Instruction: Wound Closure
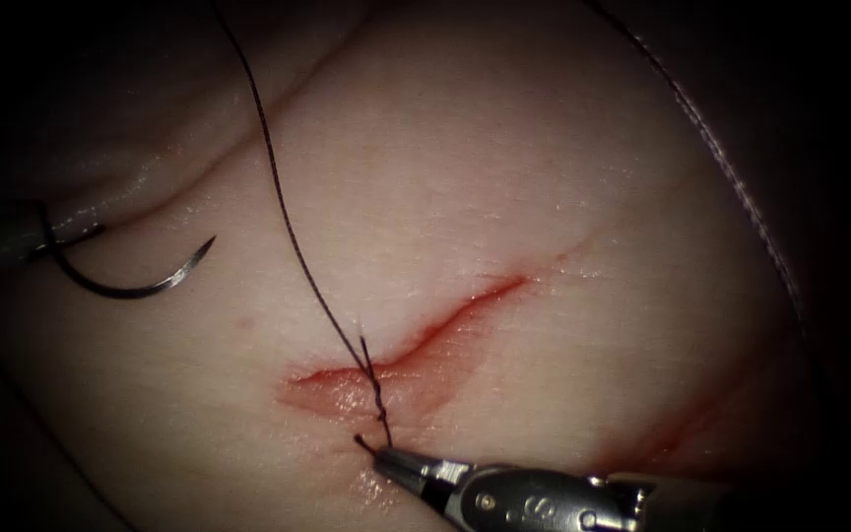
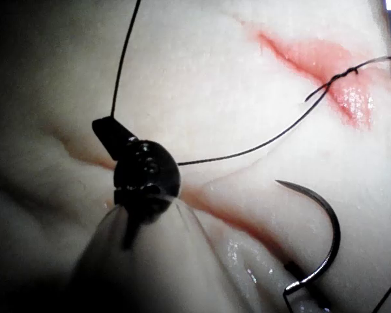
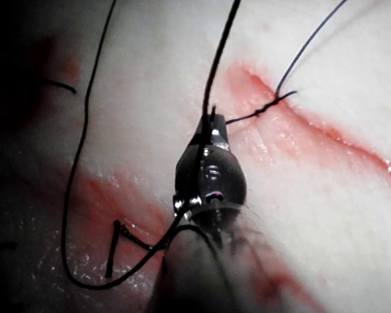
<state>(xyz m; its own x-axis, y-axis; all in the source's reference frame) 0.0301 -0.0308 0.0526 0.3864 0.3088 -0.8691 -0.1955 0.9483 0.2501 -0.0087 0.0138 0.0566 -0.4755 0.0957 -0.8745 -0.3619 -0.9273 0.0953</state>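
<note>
So the right tool (image 1: 378,453) comes in low from the right, and its jaws are clamped down to a narrow point right at the near edge of the cut (image 1: 416,345). They're pinching the thread (image 1: 288,222) just below a short twisted stretch that sits over the left end of the cut. A tiny stub of thread pokes out to the left of the jaw tip. The right wrist view backs this up: the right tool (image 3: 208,124) is closed, with thread (image 3: 85,130) running up from its tip and a twisted bit reaching sideways to the cut (image 3: 326,127).

From the twist, one long strand runs up and to the left across the tissue (image 1: 504,167) and leaves the frame at the top, so I can't see where it goes.

The left tool (image 1: 36,236) sits out of view beyond the top edge. It's holding the thread, not the needle. The needle rests free on the tissue, well left of the cut, point up and not in the tissue at all. I can't make out the jaws themselves there, just that the needle isn't gripped.

In the left wrist view the left tool (image 2: 120,140) is a dark blob with thread (image 2: 247,150) passing it, and the needle (image 2: 322,228) shows nearby with its lower end cut off by the frame edge. Red fluid (image 1: 347,394) pools around the cut's left end.
</note>
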